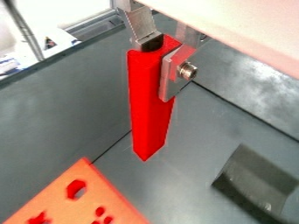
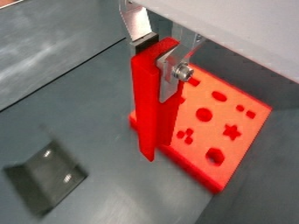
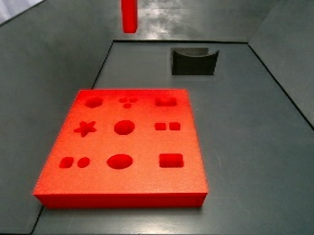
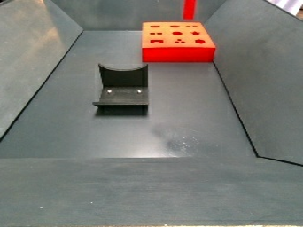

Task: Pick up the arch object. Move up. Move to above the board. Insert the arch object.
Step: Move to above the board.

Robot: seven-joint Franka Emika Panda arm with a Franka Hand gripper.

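Pincer (image 2: 163, 59) pinches the arch (image 2: 149, 101) upright, lifted off the floor just beside the board (image 2: 216, 122). Carry it level over the arch recess, keeping it vertical before lowering.

Looks like lab test cell from my end: bare grey floor (image 4: 178, 115), sloped grey walls (image 4: 48, 53), fixture (image 4: 122, 89) bolted down, gripper (image 2: 163, 61) overhead.
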